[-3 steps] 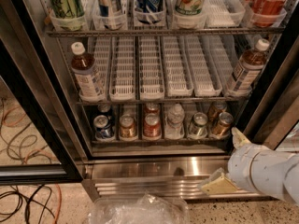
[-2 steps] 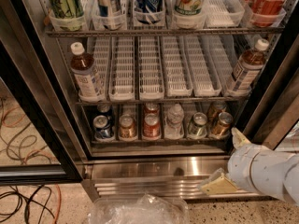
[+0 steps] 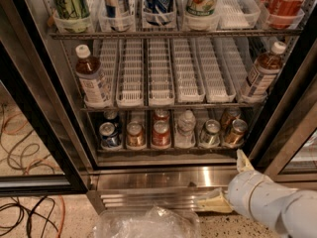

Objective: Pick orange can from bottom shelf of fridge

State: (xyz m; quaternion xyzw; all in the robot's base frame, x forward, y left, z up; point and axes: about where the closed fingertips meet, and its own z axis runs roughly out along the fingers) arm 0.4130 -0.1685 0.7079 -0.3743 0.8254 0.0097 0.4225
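The fridge (image 3: 44, 108) stands open in front of me, with its steel base and grille (image 3: 148, 182) below. The bottom shelf (image 3: 168, 148) holds a row of short cans in white lanes. The orange can (image 3: 134, 134) stands upright second from the left, between a blue can (image 3: 109, 135) and a red can (image 3: 161, 133). My gripper (image 3: 229, 182) is at the lower right, outside the fridge and below the shelf, in front of the grille. Its tan fingers (image 3: 242, 160) are spread apart and hold nothing.
Further right on the shelf stand a clear bottle (image 3: 185, 128), a silver-green can (image 3: 210, 133) and a leaning brownish-gold can (image 3: 235, 132). Tea bottles (image 3: 91, 81) stand at both ends of the rack above. A clear plastic bag (image 3: 148, 224) lies on the floor. Cables (image 3: 25, 148) lie at the left.
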